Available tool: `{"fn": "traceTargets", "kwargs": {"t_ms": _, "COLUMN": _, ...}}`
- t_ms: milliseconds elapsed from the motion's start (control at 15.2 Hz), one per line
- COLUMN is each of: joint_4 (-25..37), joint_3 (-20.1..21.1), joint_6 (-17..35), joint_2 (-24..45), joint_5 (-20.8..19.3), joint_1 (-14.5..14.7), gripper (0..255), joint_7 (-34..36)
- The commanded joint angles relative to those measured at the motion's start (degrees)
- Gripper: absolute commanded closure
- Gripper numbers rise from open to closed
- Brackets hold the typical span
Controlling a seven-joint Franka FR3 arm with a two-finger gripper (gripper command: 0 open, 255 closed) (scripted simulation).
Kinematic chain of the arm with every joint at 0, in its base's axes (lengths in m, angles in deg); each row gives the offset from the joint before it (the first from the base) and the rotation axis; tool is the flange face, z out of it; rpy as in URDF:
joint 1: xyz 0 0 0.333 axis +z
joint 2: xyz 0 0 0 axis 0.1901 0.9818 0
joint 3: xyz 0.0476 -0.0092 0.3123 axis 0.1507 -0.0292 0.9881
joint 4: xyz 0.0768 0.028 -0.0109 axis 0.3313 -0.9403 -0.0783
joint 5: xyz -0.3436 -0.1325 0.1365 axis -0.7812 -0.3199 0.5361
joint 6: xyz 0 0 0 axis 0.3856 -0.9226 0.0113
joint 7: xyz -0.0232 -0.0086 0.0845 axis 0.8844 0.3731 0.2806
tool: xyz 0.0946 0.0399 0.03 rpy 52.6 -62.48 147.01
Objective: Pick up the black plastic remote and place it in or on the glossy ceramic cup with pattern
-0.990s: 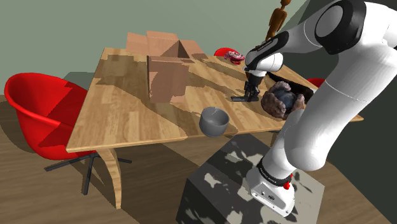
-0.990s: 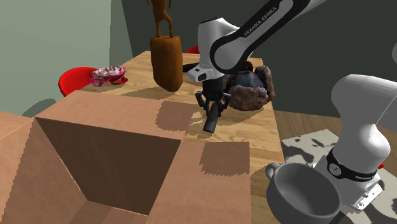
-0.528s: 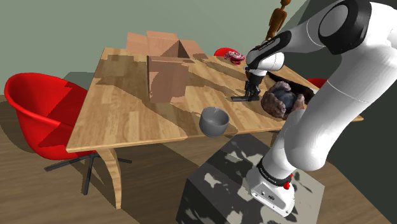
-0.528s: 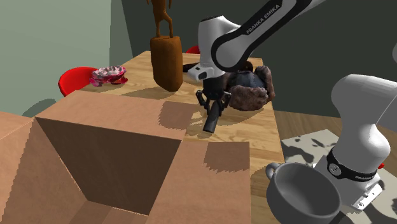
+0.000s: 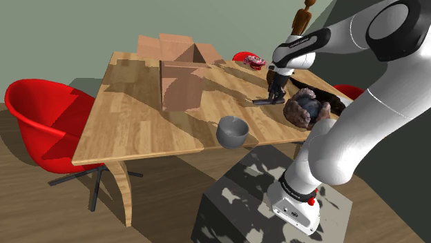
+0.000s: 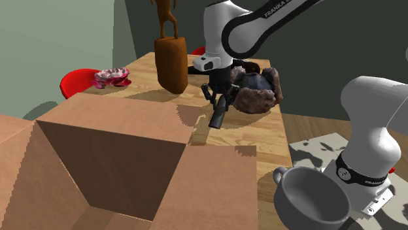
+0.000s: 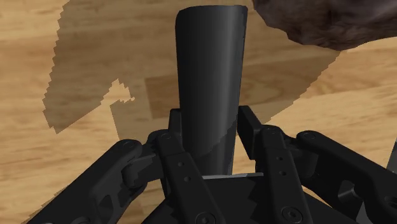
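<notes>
**Remote gripped at one end, over the far side of the table**

The remote (image 7: pixel 210 83) is a slim, plain black bar with a smooth, faintly shiny face. No buttons can be made out on it, and it widens a little toward its squared-off free end. The black gripper (image 7: pixel 211 121) has its two fingers closed against the sides of the near end, with the remote clasped between them.

Its long axis runs out to one side of the gripper, crosswise to the fingers. From the shoulder view the remote (image 5: pixel 266 101) lies close to level, its free end toward that view's left, on the side of the cardboard box (image 5: pixel 181 83). From the second exterior view the remote (image 6: pixel 217 116) slants down toward the camera. It seems to hang just clear of the wooden table (image 5: pixel 138 124), with its shadow on the planks below.

A dark brown lumpy thing (image 6: pixel 258 91) sits just beside the gripper (image 6: pixel 219 98), on the second exterior view's right. A tall brown carved figure (image 6: pixel 171 62) stands near on the other side, and a small pink-and-red item (image 6: pixel 111 77) lies beyond it.

The cup (image 5: pixel 233 131) is drawn plain grey and stands upright. It is near the table edge closest to the stand (image 5: pixel 242 207), well apart from the remote. A red chair (image 5: pixel 48 128) sits at the table's far end.
</notes>
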Motion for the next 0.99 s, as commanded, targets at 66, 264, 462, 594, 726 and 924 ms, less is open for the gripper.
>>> {"fn": "traceTargets", "kwargs": {"t_ms": 66, "joint_4": 1.5, "joint_3": 1.3, "joint_6": -3.0, "joint_2": -2.2, "joint_5": -1.7, "joint_1": -0.7, "gripper": 255, "joint_7": 1.4}}
{"fn": "traceTargets", "kwargs": {"t_ms": 264, "joint_4": 2.7, "joint_3": 2.5, "joint_6": -5.7, "joint_2": -4.1, "joint_5": -2.9, "joint_1": -1.3, "gripper": 255, "joint_7": 2.4}}
{"fn": "traceTargets", "kwargs": {"t_ms": 462, "joint_4": 4.1, "joint_3": 3.7, "joint_6": -8.3, "joint_2": -5.7, "joint_5": -3.7, "joint_1": -1.8, "gripper": 255, "joint_7": 3.1}}
{"fn": "traceTargets", "kwargs": {"t_ms": 594, "joint_4": 5.1, "joint_3": 4.4, "joint_6": -10.0, "joint_2": -6.6, "joint_5": -4.2, "joint_1": -2.1, "gripper": 255, "joint_7": 3.6}}
{"fn": "traceTargets", "kwargs": {"t_ms": 726, "joint_4": 6.1, "joint_3": 5.1, "joint_6": -11.7, "joint_2": -7.4, "joint_5": -4.5, "joint_1": -2.3, "gripper": 255, "joint_7": 3.9}}
{"fn": "traceTargets", "kwargs": {"t_ms": 924, "joint_4": 7.7, "joint_3": 6.1, "joint_6": -14.2, "joint_2": -8.5, "joint_5": -4.9, "joint_1": -2.6, "gripper": 255, "joint_7": 4.3}}
